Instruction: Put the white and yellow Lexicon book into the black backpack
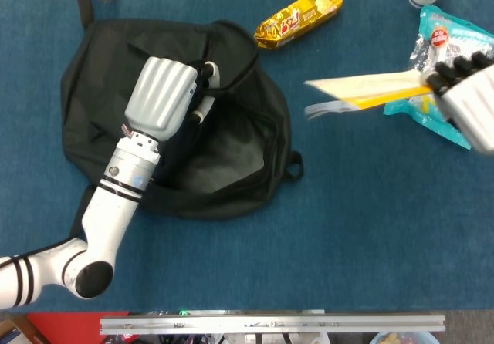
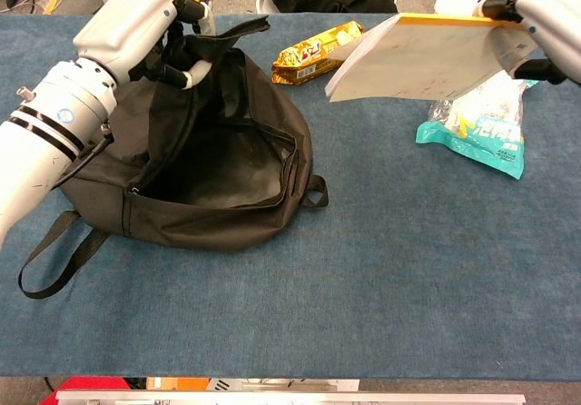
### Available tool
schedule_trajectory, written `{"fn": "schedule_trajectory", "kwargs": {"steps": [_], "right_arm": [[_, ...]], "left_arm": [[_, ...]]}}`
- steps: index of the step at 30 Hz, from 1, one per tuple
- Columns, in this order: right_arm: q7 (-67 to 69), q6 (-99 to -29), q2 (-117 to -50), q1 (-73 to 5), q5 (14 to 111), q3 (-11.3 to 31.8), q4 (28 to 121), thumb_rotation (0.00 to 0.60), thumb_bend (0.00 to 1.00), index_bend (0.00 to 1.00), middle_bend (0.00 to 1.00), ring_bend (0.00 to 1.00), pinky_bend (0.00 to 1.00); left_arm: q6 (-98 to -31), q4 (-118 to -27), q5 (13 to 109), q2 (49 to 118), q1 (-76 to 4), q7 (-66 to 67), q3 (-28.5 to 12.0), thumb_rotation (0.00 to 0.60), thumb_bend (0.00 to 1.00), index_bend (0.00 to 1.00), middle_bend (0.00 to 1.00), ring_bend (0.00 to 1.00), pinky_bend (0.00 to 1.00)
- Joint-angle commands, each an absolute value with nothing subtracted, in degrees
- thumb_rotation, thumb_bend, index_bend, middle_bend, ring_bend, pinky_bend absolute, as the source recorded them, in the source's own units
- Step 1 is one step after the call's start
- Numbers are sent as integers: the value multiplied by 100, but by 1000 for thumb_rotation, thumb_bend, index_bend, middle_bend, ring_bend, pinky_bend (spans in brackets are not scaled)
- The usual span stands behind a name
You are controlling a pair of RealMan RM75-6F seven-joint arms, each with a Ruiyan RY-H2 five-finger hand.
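Lexicon book (image 2: 427, 55) pinched in right hand (image 2: 545, 10), airborne, long axis pointing leftward from it toward black backpack (image 2: 218, 164), whose mouth left hand (image 2: 136, 19) grips and lifts open, well apart from book.

The left arm rises from the lower left of the head view, its white forearm angled up and right. The left hand (image 1: 160, 97) sits left of centre, back upward, fingers curled over the backpack's (image 2: 218, 164) upper edge and gripping it. The right hand (image 1: 469, 101) enters at the right edge, holding the book (image 2: 427, 55) aloft by one end.
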State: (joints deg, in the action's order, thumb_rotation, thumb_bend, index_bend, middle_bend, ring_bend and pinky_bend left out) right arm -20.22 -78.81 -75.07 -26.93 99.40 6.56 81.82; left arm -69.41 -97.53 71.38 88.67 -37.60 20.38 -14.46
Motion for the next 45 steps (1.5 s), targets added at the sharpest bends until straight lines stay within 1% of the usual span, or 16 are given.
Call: {"fn": "schedule_trajectory", "kwargs": {"steps": [1,12,19,32,38,45], "right_arm": [[-2200,-7663,-7727,-2925,10076,669,8026,600,451,886,713,591,705],[-2504,-7181,-8786,-3769,10414,780,7188,600,449,892,713,591,705],[-2539,-7130,-9315,-4161,10601,760,6534,600,447,896,713,592,705],[-2712,-7266,-10016,-4680,10757,766,5616,600,443,900,714,594,705],[-2769,-7269,-10400,-4855,10775,676,5094,600,435,903,714,595,705],[-2682,-7288,-10733,-4905,10799,434,4656,600,433,903,713,597,705]], "left_arm": [[-6908,-9898,7149,8742,-3768,2061,-1452,600,415,663,761,787,1000],[-6847,-10179,7088,8491,-3789,2038,-1466,600,415,657,757,787,1000],[-6829,-10244,7055,8394,-3820,2041,-1485,600,414,655,755,786,1000],[-6830,-10386,7020,8280,-3861,2034,-1487,600,413,655,755,786,1000],[-6834,-10454,6971,8254,-3893,2084,-1505,600,414,654,755,785,1000],[-6798,-10484,6826,8207,-3924,2064,-1546,600,415,654,754,785,1000]]}}
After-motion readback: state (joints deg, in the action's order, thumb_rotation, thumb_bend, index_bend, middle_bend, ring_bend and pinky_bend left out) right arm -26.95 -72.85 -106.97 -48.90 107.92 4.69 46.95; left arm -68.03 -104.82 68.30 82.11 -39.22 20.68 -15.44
